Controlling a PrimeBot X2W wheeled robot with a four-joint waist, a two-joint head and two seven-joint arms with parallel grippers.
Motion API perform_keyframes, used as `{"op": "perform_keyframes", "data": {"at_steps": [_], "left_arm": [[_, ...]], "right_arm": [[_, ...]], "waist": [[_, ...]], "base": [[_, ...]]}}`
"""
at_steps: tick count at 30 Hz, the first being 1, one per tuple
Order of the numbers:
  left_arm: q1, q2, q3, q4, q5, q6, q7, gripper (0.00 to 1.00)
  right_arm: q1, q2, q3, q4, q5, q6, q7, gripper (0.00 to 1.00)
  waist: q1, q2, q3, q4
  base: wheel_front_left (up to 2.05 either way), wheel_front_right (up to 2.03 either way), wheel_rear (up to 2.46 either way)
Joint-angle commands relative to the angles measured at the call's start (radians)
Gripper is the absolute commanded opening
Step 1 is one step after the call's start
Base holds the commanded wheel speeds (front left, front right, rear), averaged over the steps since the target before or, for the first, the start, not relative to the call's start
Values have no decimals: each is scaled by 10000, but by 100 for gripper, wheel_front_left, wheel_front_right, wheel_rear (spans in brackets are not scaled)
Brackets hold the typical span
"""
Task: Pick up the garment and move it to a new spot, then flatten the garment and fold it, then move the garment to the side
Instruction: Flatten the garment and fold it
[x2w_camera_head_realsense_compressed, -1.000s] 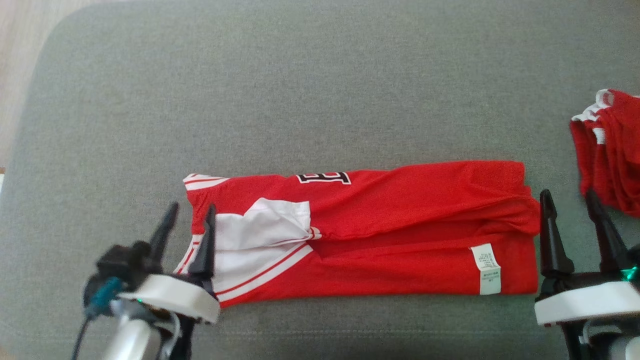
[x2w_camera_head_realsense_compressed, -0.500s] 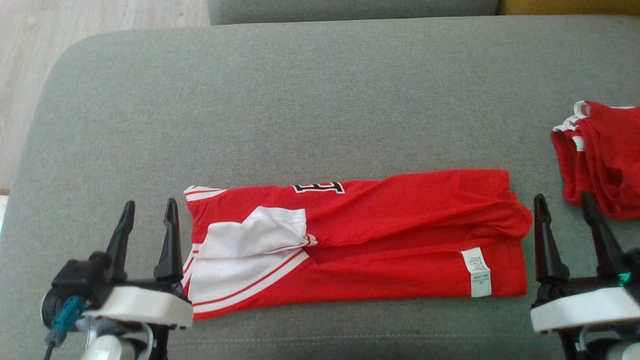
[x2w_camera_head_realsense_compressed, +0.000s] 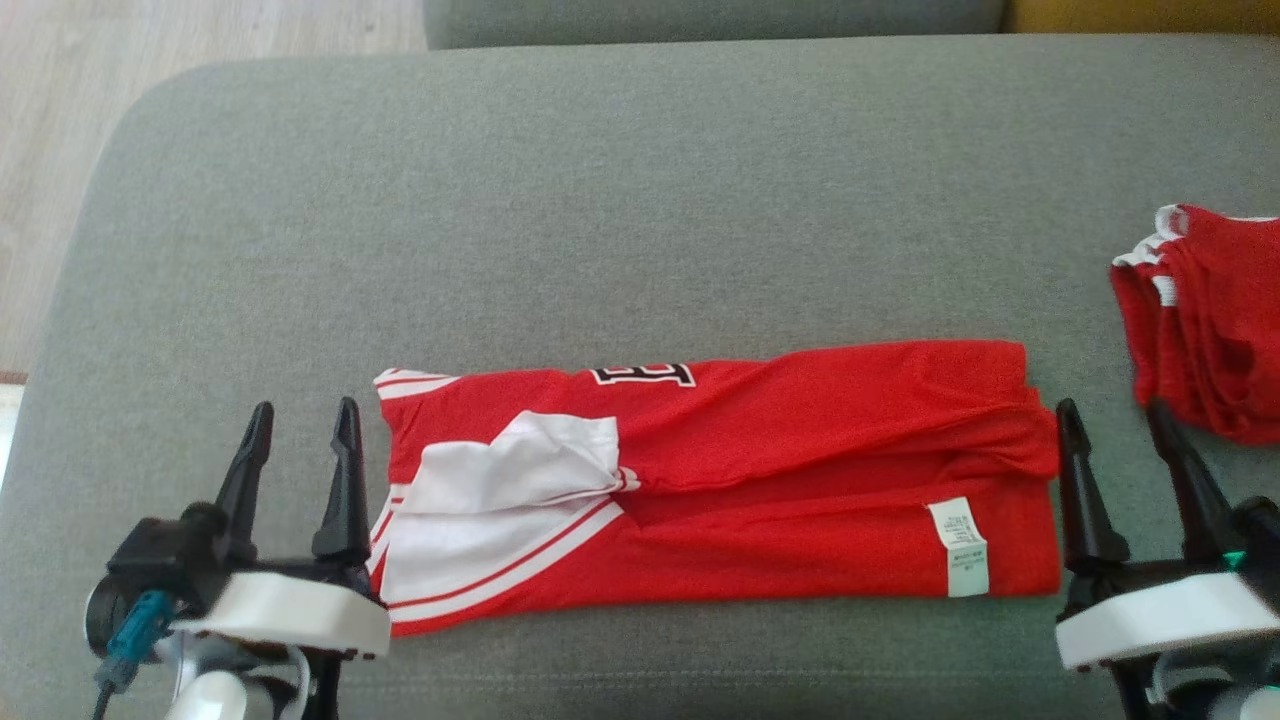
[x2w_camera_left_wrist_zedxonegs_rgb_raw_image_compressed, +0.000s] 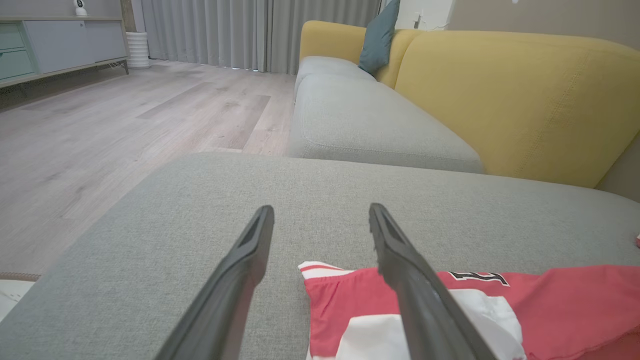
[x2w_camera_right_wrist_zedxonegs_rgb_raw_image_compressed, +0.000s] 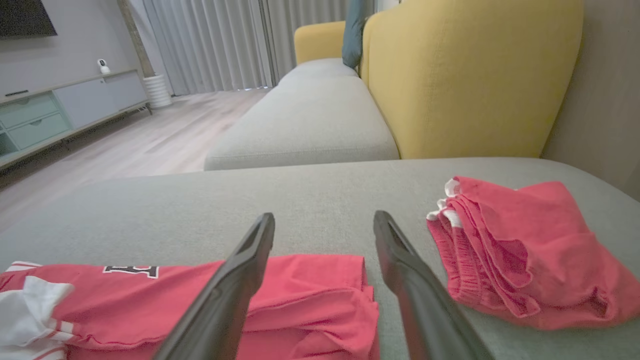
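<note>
While its jaws stand wide and empty, left gripper (x2w_camera_head_realsense_compressed: 305, 406) sits just off the white-striped end of the garment (x2w_camera_head_realsense_compressed: 800, 450); right gripper (x2w_camera_head_realsense_compressed: 1112, 406), equally open, just off the opposite end. It lies as 1 long folded band on grey cushion (x2w_camera_head_realsense_compressed: 600, 200), long axis left-right between the 2 grippers. Each arm nearest its own end. Separate red pile (x2w_camera_head_realsense_compressed: 1215, 330) further right.

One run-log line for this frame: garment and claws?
garment: red-and-white jersey folded lengthwise, flat on grey fabric sofa cushion | left claw: open, empty, at left end | right claw: open, empty, at right end
</note>
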Motion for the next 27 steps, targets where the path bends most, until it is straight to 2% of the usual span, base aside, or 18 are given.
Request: {"op": "perform_keyframes", "data": {"at_steps": [1,10,16,22,27], "left_arm": [[-357,203,267,-426,140,7,1,100],[-1034,138,80,-355,200,-261,-158,100],[-1467,21,-28,-84,199,-473,-263,100],[-1668,-132,-30,63,231,-571,-343,100],[-1670,-199,39,86,327,-608,-380,100]], "right_arm": [[-68,-69,12,-153,75,-7,35,100],[-1246,-770,-837,1522,418,-7,311,100],[-2133,-1225,-555,2937,590,-7,979,100],[-1963,-1086,-417,3517,816,-7,1456,100],[-1499,-774,-309,3541,999,-7,1618,100]], "waist": [[0,0,169,127],[0,0,1021,427],[0,0,1374,629],[0,0,1462,848],[0,0,1457,901]], "base": [[0,0,0],[0,0,0],[0,0,0],[0,0,0],[0,0,0]]}}
